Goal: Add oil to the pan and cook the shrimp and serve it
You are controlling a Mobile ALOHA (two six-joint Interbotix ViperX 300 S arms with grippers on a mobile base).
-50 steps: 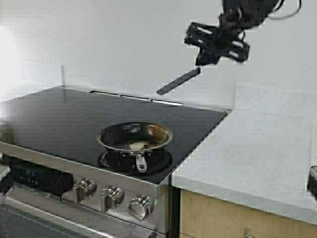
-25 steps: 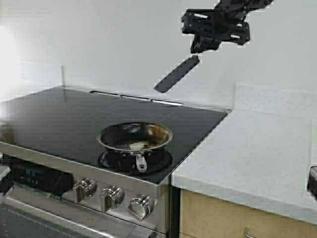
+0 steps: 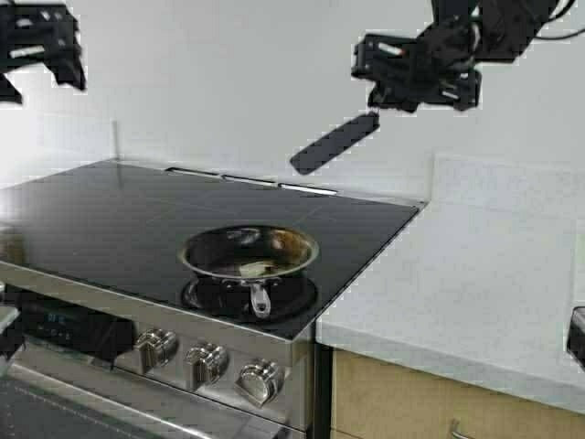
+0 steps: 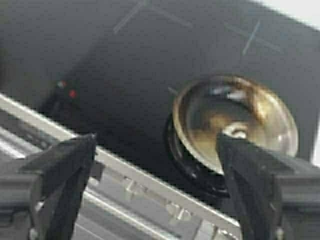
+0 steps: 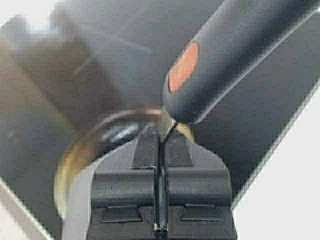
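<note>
Steel pan on the black cooktop, spatula raised above it.

Black glass cooktop (image 3: 137, 219) carries the round steel frying pan (image 3: 249, 253), dark inside, near its front right; the small pale shrimp (image 3: 255, 269) lies in it by the handle. The right gripper (image 3: 416, 78), high over the back edge, is clenched on a dark long-handled spatula (image 3: 334, 143), blade slanting down. The left gripper (image 3: 41, 46) hangs high at the left, jaws spread and empty. Bringing the blade down low and flat should slide it under the shrimp cleanly.

Both grippers, left (image 3: 41, 46) & right (image 3: 419, 71): black (blocky frames, cable).
</note>
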